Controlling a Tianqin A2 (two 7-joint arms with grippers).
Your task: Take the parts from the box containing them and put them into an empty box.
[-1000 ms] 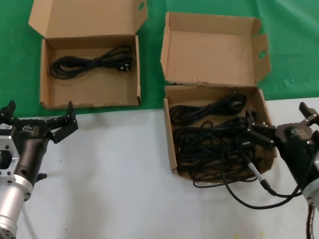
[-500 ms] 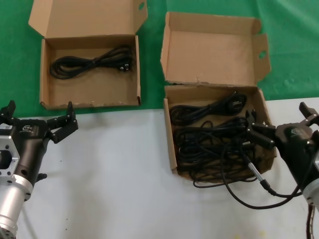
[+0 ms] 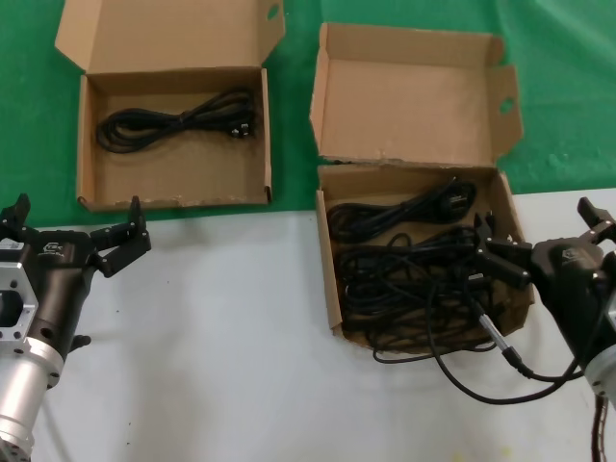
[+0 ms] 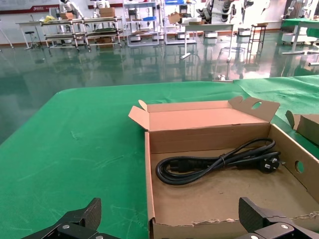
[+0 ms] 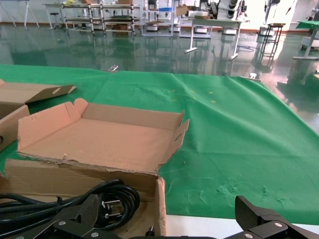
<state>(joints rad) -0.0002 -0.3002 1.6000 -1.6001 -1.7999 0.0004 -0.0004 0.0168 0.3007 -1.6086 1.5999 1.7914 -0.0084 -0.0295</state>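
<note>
The squarish deep box point(image 3: 327, 279) with the ragged-edged lid holds several looped black cables point(image 3: 414, 279). My right gripper point(image 3: 539, 228) is open and straddles that box's right wall; the right wrist view shows the wall point(image 5: 160, 204) between its fingers and a cable with a plug point(image 5: 99, 199) inside. The wide shallow box point(image 3: 173, 183) at the back left holds one cable bundle point(image 3: 178, 120). My left gripper point(image 3: 77, 214) is open and empty just in front of that box, which the left wrist view point(image 4: 209, 199) shows with its cable point(image 4: 214, 162).
My own thicker black cable with a silver connector point(image 3: 496, 337) loops over the white table point(image 3: 221, 346) in front of the deep box. Green cloth point(image 3: 568, 115) covers the back. Both lids stand open at the far side.
</note>
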